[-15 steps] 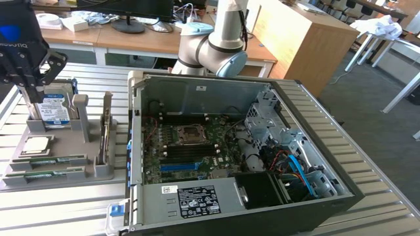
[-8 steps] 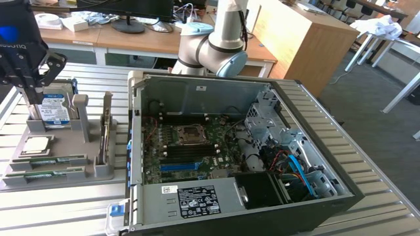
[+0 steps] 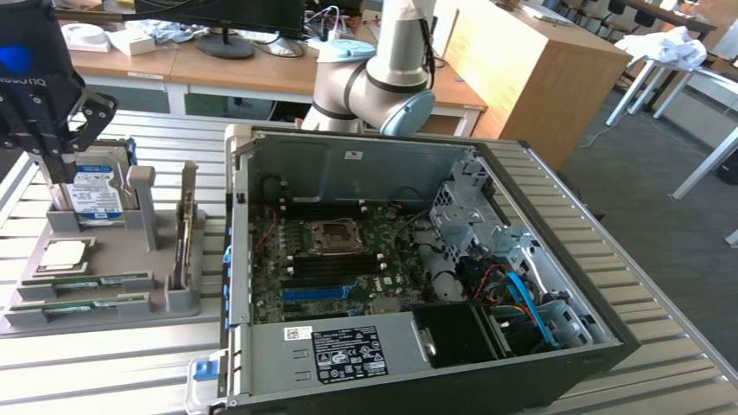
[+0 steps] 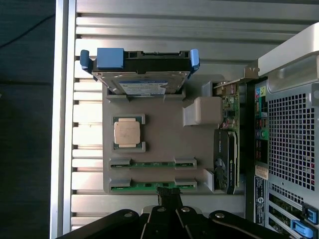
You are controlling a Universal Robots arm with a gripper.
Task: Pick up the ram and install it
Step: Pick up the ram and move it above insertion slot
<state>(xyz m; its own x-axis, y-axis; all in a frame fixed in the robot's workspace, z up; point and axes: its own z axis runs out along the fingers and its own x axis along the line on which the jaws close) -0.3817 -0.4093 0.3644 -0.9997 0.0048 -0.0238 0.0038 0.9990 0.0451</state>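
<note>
The gripper [image 3: 55,173] hangs above the gray tray [image 3: 116,324] with its 2 black fingers pressed together and nothing between them. In the wrist view the gripper [image 4: 167,190] has its tips lined up over the tray's edge farthest from the hard drive [image 4: 142,87], directly above the outer ram stick [image 4: 149,185].

Both green sticks stand on their long edges in their own slots on the tray. The outer ram stick [image 3: 81,305] sits along that far edge, and the inner ram stick [image 3: 86,281] lies parallel just beside it, toward the tray's middle; in the wrist view the inner ram stick [image 4: 152,163] runs between 2 gray end clips.

Further in on the tray, the square silver processor [image 4: 126,133] rests in its own recess. The hard drive [image 3: 92,194], with its blue carrier, stands at the tray's opposite end. A graphics card [image 4: 227,159] stands on edge along the side of the tray nearest the open computer case [image 3: 461,363]. The case lies beside the tray, its motherboard [image 3: 334,259] exposed.
</note>
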